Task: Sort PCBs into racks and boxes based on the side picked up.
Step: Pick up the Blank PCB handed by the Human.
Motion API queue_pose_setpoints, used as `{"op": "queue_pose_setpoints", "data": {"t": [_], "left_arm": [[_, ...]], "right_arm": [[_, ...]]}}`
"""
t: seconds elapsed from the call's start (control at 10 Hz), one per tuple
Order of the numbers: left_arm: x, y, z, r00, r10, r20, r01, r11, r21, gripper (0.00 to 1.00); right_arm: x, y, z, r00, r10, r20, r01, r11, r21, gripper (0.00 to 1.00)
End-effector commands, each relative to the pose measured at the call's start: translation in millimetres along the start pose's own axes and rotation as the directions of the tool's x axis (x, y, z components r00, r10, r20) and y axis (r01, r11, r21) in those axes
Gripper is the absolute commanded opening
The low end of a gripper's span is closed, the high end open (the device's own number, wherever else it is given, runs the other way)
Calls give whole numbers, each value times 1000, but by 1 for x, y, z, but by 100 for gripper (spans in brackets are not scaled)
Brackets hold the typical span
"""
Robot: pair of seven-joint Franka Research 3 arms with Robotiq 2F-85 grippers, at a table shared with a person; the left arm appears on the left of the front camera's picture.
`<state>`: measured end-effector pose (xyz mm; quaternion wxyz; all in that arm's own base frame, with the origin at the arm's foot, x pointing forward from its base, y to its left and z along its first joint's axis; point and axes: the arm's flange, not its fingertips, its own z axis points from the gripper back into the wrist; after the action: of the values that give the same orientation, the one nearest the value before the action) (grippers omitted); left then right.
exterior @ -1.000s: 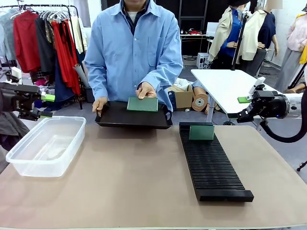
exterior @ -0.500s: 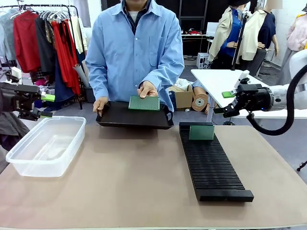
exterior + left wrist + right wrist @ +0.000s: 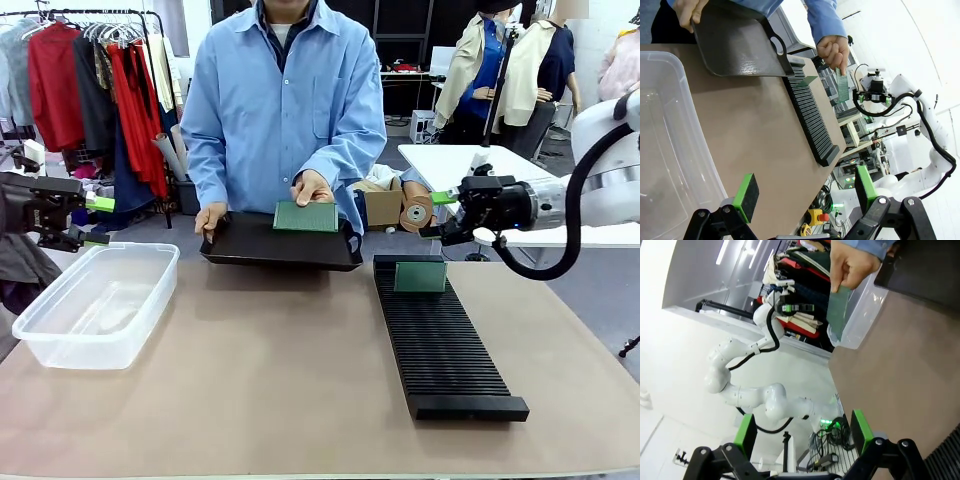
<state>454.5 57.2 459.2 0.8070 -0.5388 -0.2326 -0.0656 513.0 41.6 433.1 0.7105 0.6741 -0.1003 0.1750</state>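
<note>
Across the far edge of the table, a PCB is held upright over the black tray by the person's hand. Its long axis lies level and runs side to side, with a broad face turned toward the robot. The right gripper is poised in the air to that board's right at about the same height. Its jaws are spread wide with nothing between them, and it is much the nearer claw. The left gripper is seen well apart from the board, near the far rim of the clear box, likewise spread and empty. The board's top edge is taken up by the person's fingers. The short edge facing the right gripper is left free, and open air lies between the two. Below that path are found the rack and a second PCB slotted upright at its far end, both to be cleared. Whether the lighter or darker face is presented cannot be surely judged.
</note>
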Motion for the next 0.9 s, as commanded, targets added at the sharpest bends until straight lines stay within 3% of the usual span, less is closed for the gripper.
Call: {"op": "queue_pose_setpoints", "data": {"t": [0.0,0.8], "left_arm": [[-1,-2,1,1000,-2,1,2,1000,-3,100],[-1,-2,1,1000,-2,1,2,1000,-3,100]], "right_arm": [[12,-3,-21,996,-52,77,53,999,-11,100],[61,-32,-77,992,-71,106,79,994,-79,100]]}}
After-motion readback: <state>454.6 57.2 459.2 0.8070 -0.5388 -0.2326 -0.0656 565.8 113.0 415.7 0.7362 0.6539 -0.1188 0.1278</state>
